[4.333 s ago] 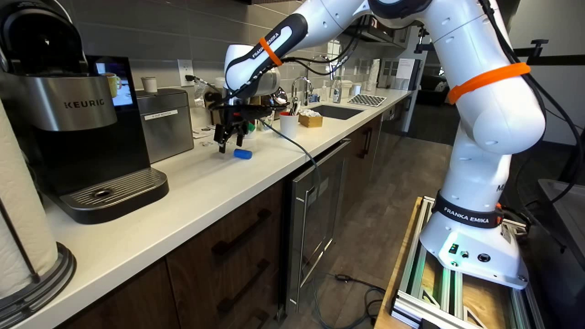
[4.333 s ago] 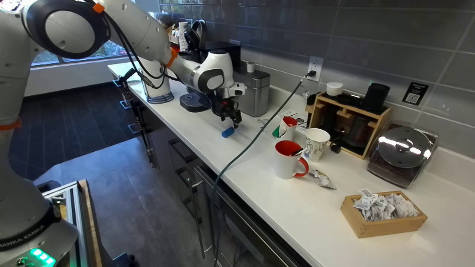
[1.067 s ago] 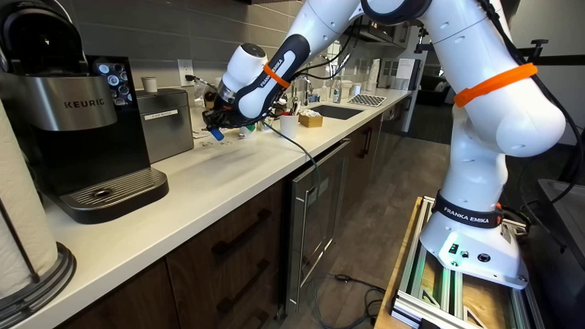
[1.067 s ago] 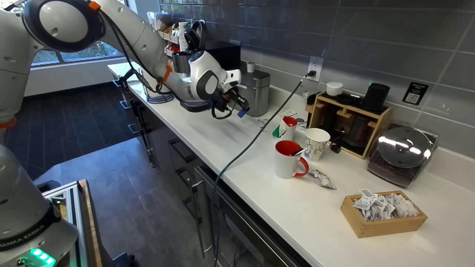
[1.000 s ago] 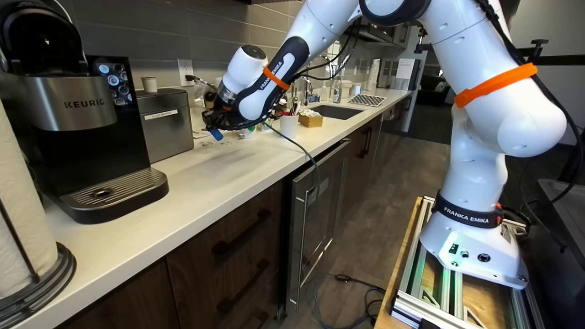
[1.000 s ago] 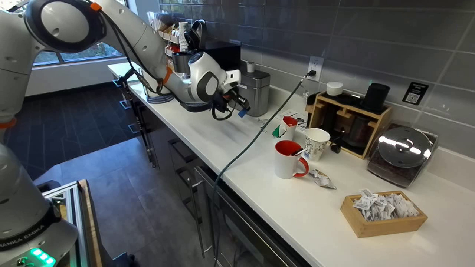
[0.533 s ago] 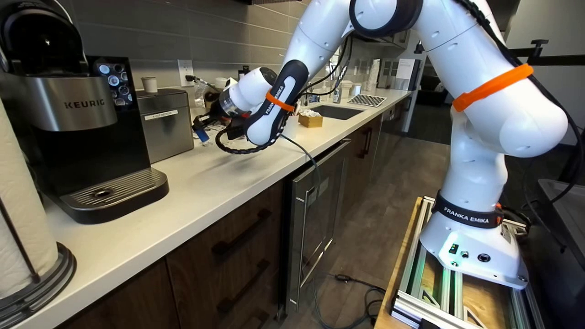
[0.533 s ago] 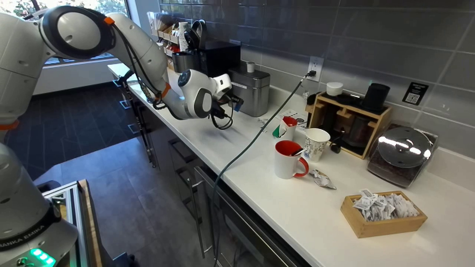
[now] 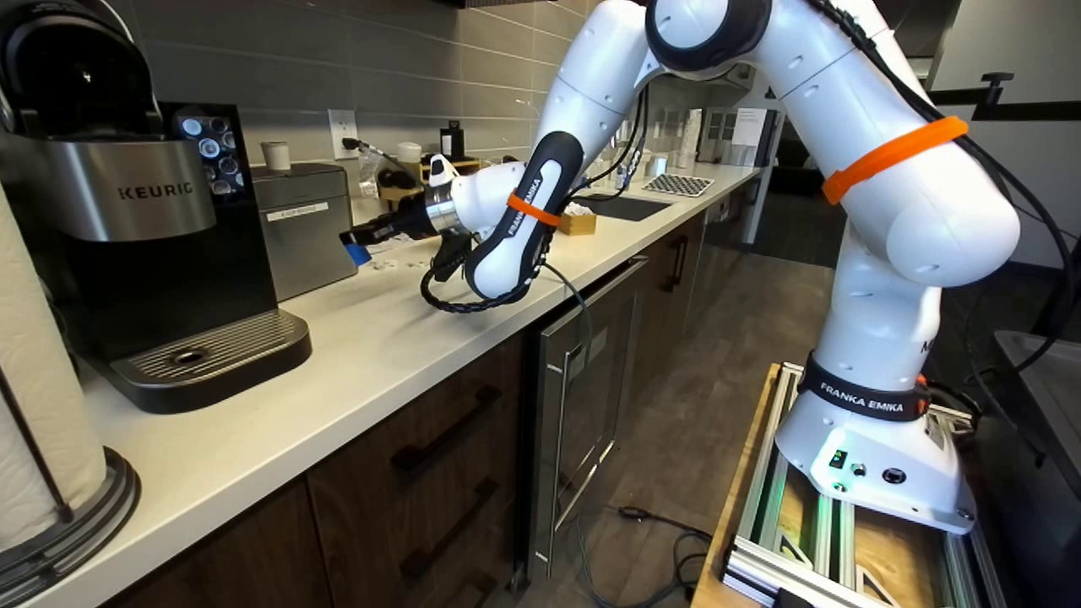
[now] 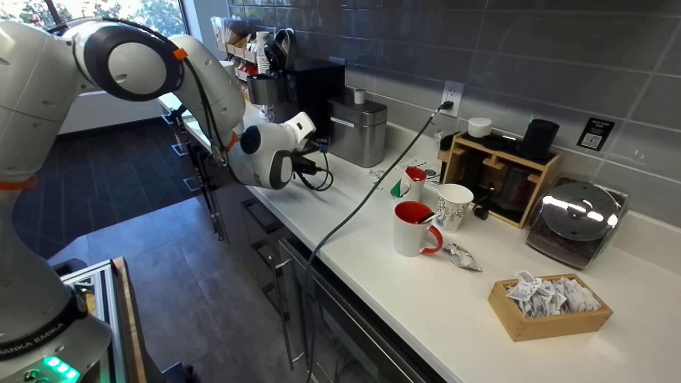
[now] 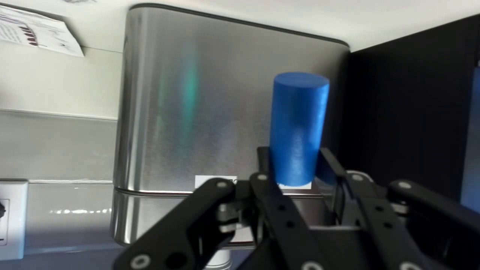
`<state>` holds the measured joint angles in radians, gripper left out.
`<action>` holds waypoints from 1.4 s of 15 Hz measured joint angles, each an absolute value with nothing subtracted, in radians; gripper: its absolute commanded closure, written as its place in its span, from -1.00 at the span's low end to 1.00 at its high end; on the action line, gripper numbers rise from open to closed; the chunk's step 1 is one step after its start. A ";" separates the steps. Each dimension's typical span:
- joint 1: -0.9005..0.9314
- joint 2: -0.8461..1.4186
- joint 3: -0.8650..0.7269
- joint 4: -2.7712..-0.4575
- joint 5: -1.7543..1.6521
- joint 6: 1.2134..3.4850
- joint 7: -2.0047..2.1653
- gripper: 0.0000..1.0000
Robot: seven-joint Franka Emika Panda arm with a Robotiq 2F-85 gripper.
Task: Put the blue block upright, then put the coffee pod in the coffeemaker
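The blue block hangs above the bench, leaning a little, its upper end pinched between the jaws. Lowered at that lean, it likely meets the bench on its rim and topples at release. The steel box stands close behind, the coffeemaker beside it; a deep reach may bump either.

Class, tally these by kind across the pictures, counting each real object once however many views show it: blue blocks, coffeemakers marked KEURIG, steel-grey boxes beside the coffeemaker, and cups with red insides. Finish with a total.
Blue block: 1
KEURIG coffeemaker: 1
Steel-grey box: 1
Cups with red insides: 2
Total: 5
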<state>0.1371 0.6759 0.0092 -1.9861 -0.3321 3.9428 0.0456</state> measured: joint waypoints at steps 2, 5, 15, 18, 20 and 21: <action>0.099 0.683 0.045 -1.992 -0.362 3.952 0.045 0.83; 0.064 0.687 0.073 -1.994 -0.376 3.946 0.045 0.83; 0.027 0.683 0.130 -1.988 -0.378 3.710 0.029 -0.06; 0.012 0.679 0.147 -1.989 -0.389 3.682 0.025 -0.44; 0.005 0.673 0.150 -1.990 -0.398 3.680 0.025 -0.76; 0.003 0.670 0.150 -1.990 -0.400 3.680 0.025 -0.90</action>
